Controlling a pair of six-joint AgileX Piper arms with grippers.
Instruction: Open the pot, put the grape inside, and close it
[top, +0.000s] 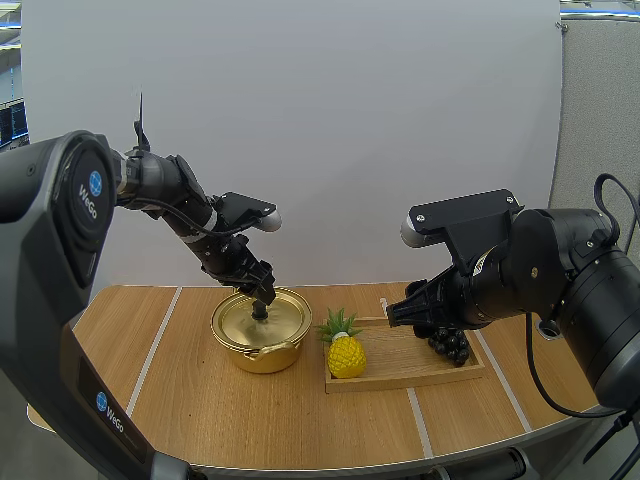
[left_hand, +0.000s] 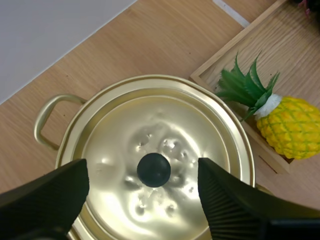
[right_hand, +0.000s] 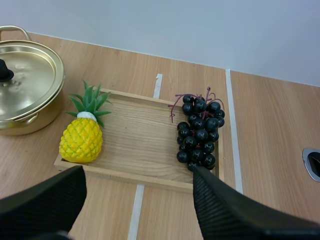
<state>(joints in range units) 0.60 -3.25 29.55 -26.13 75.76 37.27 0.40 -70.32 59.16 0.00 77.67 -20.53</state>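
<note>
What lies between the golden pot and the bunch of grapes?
A pineapple, standing on the wooden tray; the right wrist view shows it best.

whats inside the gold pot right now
The lid sits shut on the pot, so its inside is hidden. Visible on top: the lid's black knob, with the open fingers of the left gripper either side. The grapes lie outside, on the wooden tray.

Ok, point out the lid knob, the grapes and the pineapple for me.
lid knob (left_hand: 153, 169): left wrist view, top of the black knob.
grapes (right_hand: 198, 134): right wrist view, middle of the bunch.
pineapple (right_hand: 81, 140): right wrist view, its yellow body.
</note>
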